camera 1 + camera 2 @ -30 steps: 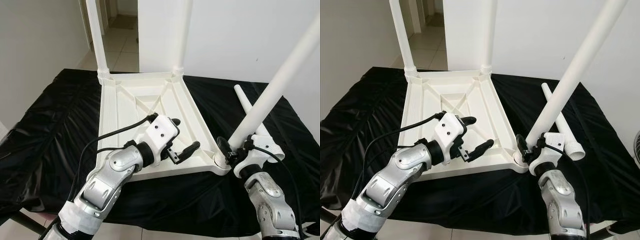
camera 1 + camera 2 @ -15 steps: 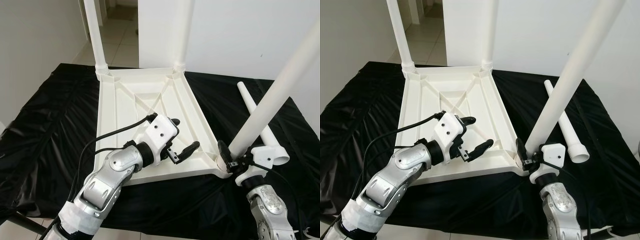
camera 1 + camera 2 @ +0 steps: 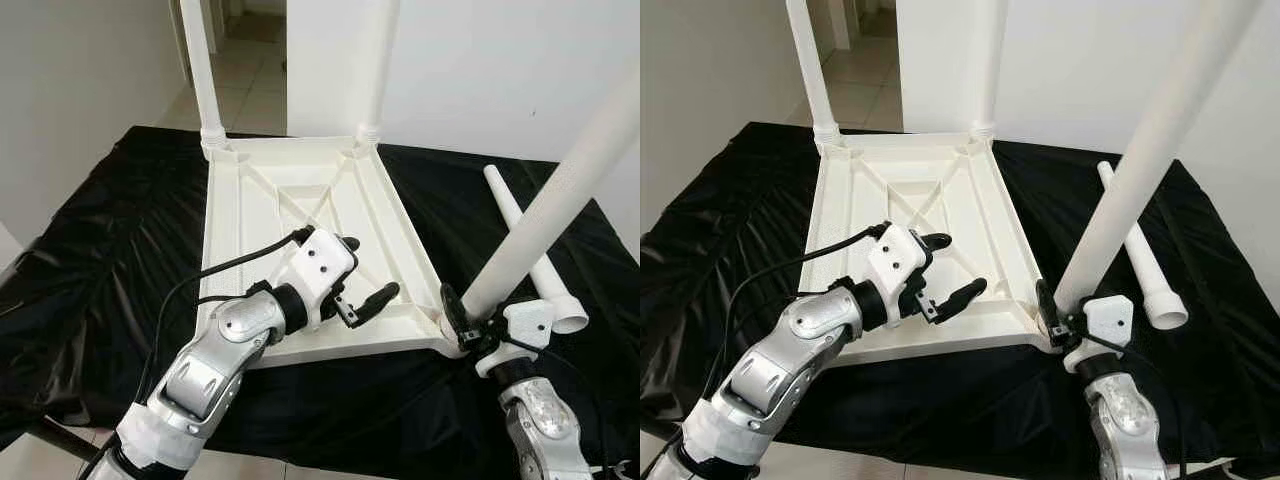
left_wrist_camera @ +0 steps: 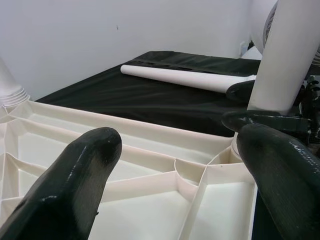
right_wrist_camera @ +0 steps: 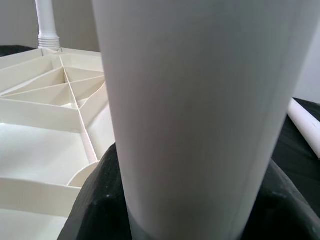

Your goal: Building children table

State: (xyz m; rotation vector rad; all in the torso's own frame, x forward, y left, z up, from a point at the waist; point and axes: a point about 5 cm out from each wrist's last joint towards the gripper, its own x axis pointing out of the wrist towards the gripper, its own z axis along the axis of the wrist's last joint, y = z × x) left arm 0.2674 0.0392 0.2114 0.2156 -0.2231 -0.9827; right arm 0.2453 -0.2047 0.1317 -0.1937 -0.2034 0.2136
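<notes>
A white children's table top point(image 3: 300, 200) lies upside down on a black cloth. Two white legs point(image 3: 200, 60) point(image 3: 378, 60) stand upright in its far corners. My right gripper point(image 3: 468, 318) is shut on the lower end of a third leg point(image 3: 560, 200). This leg leans up to the right, with its foot at the table's near right corner socket. Whether it sits in the socket is hidden. The right wrist view shows the same leg point(image 5: 200, 100) between black fingers point(image 5: 100, 200). My left gripper point(image 3: 368, 268) hovers open over the near ribs point(image 4: 165, 180), holding nothing.
A fourth loose leg point(image 3: 503, 198) lies on the black cloth point(image 3: 100, 250) to the right of the table top, behind the held leg. A doorway onto a tiled floor point(image 3: 255, 70) opens at the back. White walls point(image 3: 480, 70) close the rest.
The whole view has shifted slightly. My right gripper and the leg's foot have moved a little sideways at the near right corner. The left gripper stays open in the same place.
</notes>
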